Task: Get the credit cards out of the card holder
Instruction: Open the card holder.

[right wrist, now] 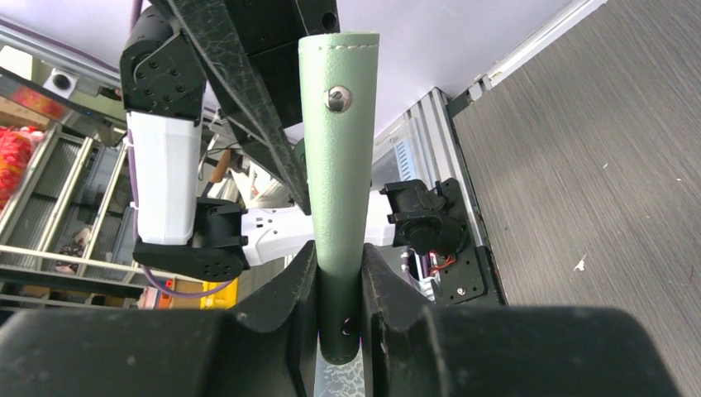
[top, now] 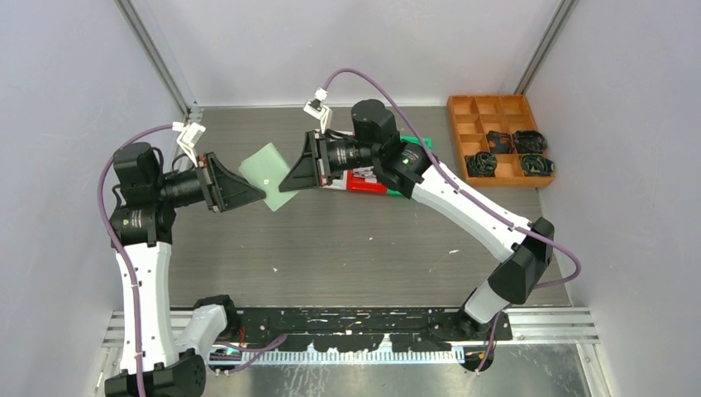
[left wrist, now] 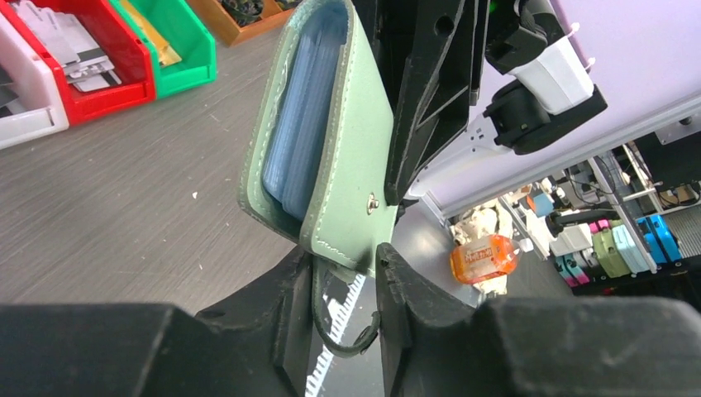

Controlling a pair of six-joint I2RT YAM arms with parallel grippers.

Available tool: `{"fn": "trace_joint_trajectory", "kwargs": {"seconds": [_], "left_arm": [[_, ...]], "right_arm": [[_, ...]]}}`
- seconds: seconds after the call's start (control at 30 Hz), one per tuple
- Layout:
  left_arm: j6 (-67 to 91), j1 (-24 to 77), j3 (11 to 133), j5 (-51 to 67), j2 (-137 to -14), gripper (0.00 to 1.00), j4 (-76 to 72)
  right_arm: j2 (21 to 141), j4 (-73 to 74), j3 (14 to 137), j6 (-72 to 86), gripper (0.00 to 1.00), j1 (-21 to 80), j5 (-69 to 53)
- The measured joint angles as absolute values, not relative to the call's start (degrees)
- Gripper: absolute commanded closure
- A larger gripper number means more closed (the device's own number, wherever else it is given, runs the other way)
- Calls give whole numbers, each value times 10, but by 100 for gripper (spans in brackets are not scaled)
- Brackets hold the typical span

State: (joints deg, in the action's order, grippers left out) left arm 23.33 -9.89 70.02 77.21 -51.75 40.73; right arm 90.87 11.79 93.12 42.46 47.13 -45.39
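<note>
Mint-green stitched card holder [left wrist: 351,157], snap stud [right wrist: 336,99] — pinched by left end effector [left wrist: 343,266], right end effector [right wrist: 339,266].

The card holder [left wrist: 351,141] has blurred pockets [left wrist: 302,124] hiding their contents.

Card holder [left wrist: 347,157] — matt, grained mint leatherette (stitched edges, shiny metal snap [right wrist: 336,98]); table [top: 347,248] — dull woodgrain.

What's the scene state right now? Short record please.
card holder: off the table, held between both tools
right tool: shut on the holder's folded spine edge
left tool: jaws on either side of the holder's lower corner, apparently touching
pockets: clear, bluish; cards inside unclear
red bin: silver-grey cards inside
green bin: gold card inside
</note>
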Motion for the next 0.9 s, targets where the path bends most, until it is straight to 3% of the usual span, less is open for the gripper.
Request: {"fn": "trace_joint_trajectory", "kwargs": {"seconds": [0.9], "left_arm": [[234,-99,722,811,-519,79,410]], "right_arm": [[893,13,888,497,91,443,-518]]}}
